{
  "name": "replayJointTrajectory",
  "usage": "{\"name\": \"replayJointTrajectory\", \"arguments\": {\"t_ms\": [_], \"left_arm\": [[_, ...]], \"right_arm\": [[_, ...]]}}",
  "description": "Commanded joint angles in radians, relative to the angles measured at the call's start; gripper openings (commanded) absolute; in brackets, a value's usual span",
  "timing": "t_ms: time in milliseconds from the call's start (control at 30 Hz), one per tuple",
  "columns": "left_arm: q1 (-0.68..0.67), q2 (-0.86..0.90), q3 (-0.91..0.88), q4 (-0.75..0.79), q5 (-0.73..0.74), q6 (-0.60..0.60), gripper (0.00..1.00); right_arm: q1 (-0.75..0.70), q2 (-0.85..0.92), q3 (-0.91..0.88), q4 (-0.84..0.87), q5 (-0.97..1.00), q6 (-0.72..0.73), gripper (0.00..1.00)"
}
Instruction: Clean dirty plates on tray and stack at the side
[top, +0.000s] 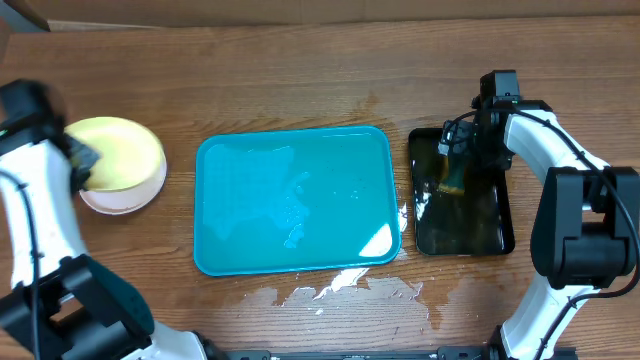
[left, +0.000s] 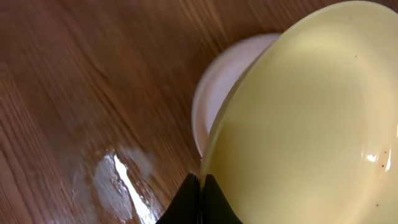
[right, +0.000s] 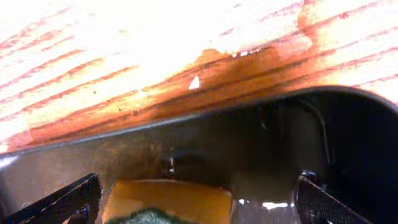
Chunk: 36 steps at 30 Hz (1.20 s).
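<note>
The pale yellow plate (top: 115, 150) is held tilted above a white plate (top: 125, 195) on the table at the far left, outside the turquoise tray (top: 295, 200). My left gripper (top: 85, 157) is shut on the yellow plate's rim. In the left wrist view its fingers (left: 202, 190) pinch the yellow plate (left: 305, 124), with the white plate (left: 217, 93) under it. My right gripper (top: 455, 160) is open over the black tray (top: 480, 225). Its fingers (right: 199, 199) stand wide apart on either side of a yellow-green sponge (right: 168, 202). The turquoise tray holds only water.
The black tray (right: 261, 143) holds brownish water and the sponge (top: 450, 180). Puddles of water (top: 340, 290) lie on the wooden table in front of the turquoise tray. A wet patch (left: 118, 180) shows beside the plates.
</note>
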<state>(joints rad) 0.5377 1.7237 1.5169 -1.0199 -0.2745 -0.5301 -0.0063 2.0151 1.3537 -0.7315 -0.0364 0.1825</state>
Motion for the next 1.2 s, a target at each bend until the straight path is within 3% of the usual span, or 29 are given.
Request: {"name": "replayJointTrajectory", "arguments": {"t_ms": [0,233,300,333,367,400,433,600,833,900,1167], "left_arm": [[0.061,-0.024,-0.026,0.036,0.089,-0.024,0.04],[0.091,-0.024,-0.121,0.159,0.119,-0.024,0.04],[0.09,-0.024,-0.146,0.187,0.127,-0.024,0.09],[0.09,-0.024,-0.155,0.193,0.131,-0.024,0.22],[0.09,-0.024,-0.159,0.194,0.137,-0.024,0.56],[0.09,-0.024,-0.161,0.193,0.138,-0.024,0.82],[0.09,-0.024,-0.161,0.193,0.138,-0.024,0.89],[0.09,-0.024,-0.16,0.195,0.248,0.036,0.9],[0.074,-0.024,-0.16,0.208,0.774,0.254,0.94],[0.058,-0.024,-0.16,0.209,0.853,0.297,0.95],[-0.032,-0.024,-0.16,0.209,0.807,0.317,1.0]], "right_arm": [[-0.008,0.009,-0.012,0.006,0.006,0.0,1.0],[-0.008,0.009,-0.012,0.006,0.006,0.0,1.0],[-0.008,0.009,-0.012,0.006,0.006,0.0,1.0],[-0.008,0.009,-0.012,0.006,0.006,0.0,1.0],[-0.008,0.009,-0.012,0.006,0.006,0.0,1.0],[-0.008,0.009,-0.012,0.006,0.006,0.0,1.0],[-0.008,0.009,-0.012,0.006,0.006,0.0,1.0],[-0.008,0.009,-0.012,0.006,0.006,0.0,1.0],[-0.008,0.009,-0.012,0.006,0.006,0.0,1.0],[-0.008,0.009,-0.012,0.006,0.006,0.0,1.0],[-0.008,0.009,-0.012,0.006,0.006,0.0,1.0]]}}
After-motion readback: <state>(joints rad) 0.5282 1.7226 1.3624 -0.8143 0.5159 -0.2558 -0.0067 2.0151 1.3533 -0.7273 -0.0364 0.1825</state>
